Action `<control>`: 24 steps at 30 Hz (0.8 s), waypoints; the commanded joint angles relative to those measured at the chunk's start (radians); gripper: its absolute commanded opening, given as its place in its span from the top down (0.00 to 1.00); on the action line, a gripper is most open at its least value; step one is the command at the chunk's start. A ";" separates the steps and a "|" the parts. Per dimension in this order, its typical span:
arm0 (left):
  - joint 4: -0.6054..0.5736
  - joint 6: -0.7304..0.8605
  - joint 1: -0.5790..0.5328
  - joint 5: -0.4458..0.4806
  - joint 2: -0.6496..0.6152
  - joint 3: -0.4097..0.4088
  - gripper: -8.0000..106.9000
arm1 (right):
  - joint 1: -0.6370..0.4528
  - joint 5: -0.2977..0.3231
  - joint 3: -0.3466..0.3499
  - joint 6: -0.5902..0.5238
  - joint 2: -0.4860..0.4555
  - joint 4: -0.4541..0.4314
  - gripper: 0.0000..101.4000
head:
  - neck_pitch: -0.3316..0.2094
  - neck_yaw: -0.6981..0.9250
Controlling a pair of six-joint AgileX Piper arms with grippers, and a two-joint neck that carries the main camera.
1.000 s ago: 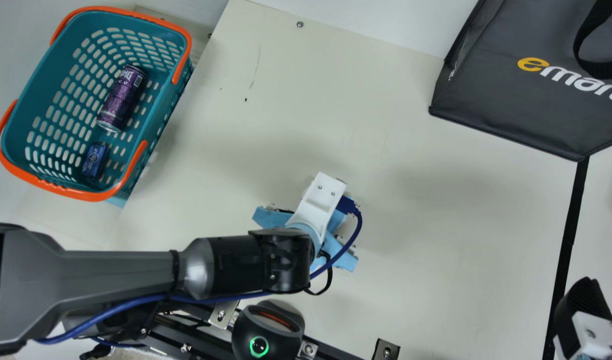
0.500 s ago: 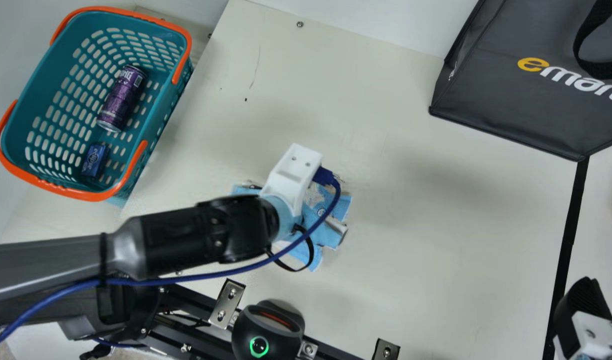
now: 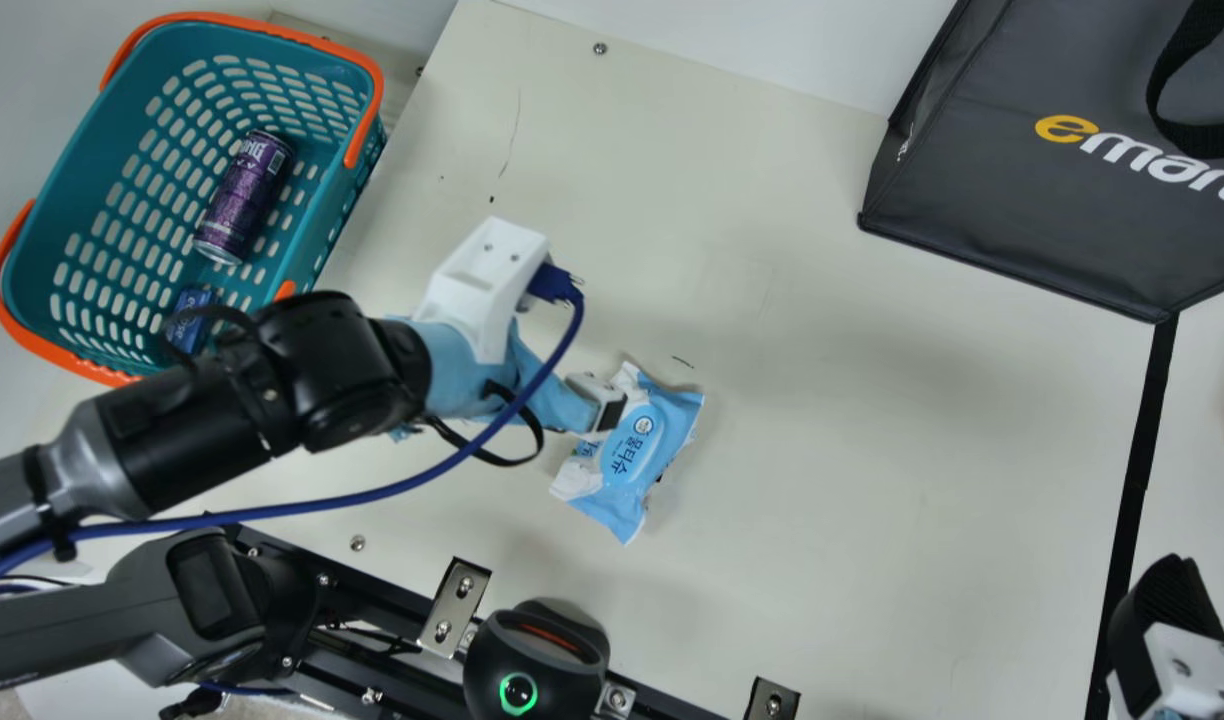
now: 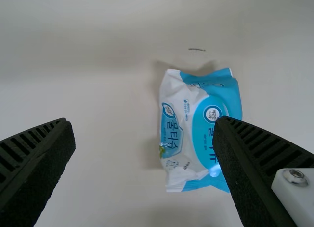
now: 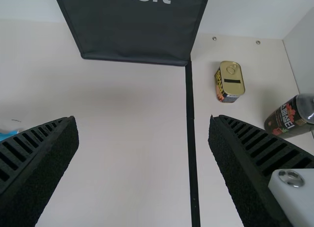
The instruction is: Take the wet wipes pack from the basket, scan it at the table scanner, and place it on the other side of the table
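On the table in the main view lies the blue-and-white wet wipes pack (image 3: 634,450), with part of my left gripper (image 3: 594,408) over its left edge. The left wrist view has the pack (image 4: 196,133) below, partly behind one finger; my left gripper (image 4: 144,138) is wide open, holding nothing. My right gripper (image 3: 1167,620) is at the main view's lower right corner; in its wrist view that gripper (image 5: 142,138) stands open and empty. The scanner (image 3: 537,660), with a green ring light, sits at the table's near edge.
The teal basket (image 3: 317,245) with orange handles holds a purple can (image 3: 244,198) and a small blue box (image 3: 190,318). A dark bag (image 3: 1022,230) stands far right. Beyond the black tape line (image 3: 1137,470) are a tin (image 5: 229,82) and a dark bottle (image 5: 290,116).
My left arm has moved left and toward the basket side, away from over the pack, which now shows on the table. The right arm has stayed still.
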 commanded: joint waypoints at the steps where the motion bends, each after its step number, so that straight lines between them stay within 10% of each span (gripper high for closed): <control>1: -0.026 0.085 0.064 0.004 -0.020 0.001 0.15 | 0.000 0.000 0.000 0.000 0.000 0.000 0.06 | -0.030 0.002; 24: -0.128 0.273 0.261 0.041 -0.110 -0.002 0.15 | 0.000 0.000 0.000 0.000 0.000 0.000 0.06 | -0.030 -0.207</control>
